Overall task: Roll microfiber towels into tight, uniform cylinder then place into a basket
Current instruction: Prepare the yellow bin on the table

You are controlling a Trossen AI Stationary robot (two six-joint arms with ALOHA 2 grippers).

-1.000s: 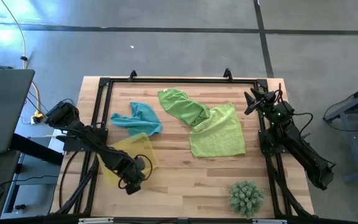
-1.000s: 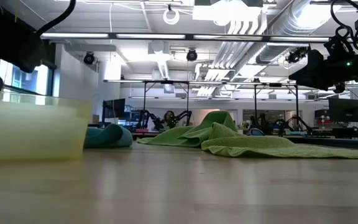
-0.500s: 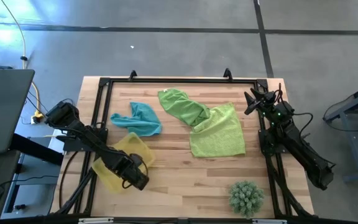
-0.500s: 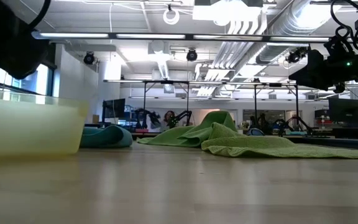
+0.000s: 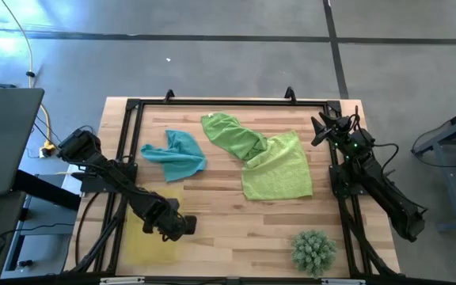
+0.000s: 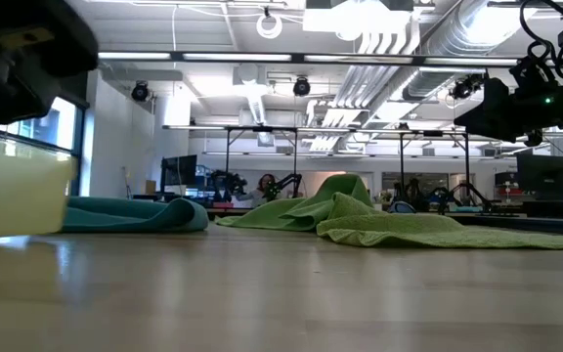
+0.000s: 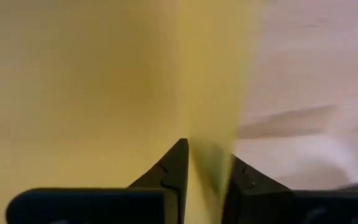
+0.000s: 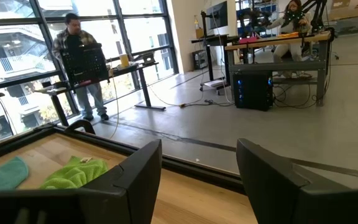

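At lower left of the overhead frame, the left gripper (image 5: 182, 227) pinched the yellow basket's (image 5: 150, 241) rim; towels (image 5: 275, 170) lay up-frame on the bench, right gripper (image 5: 323, 127) open, idle at upper right.

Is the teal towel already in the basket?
No, in the high view the teal towel lies crumpled on the bare table, apart from the basket.
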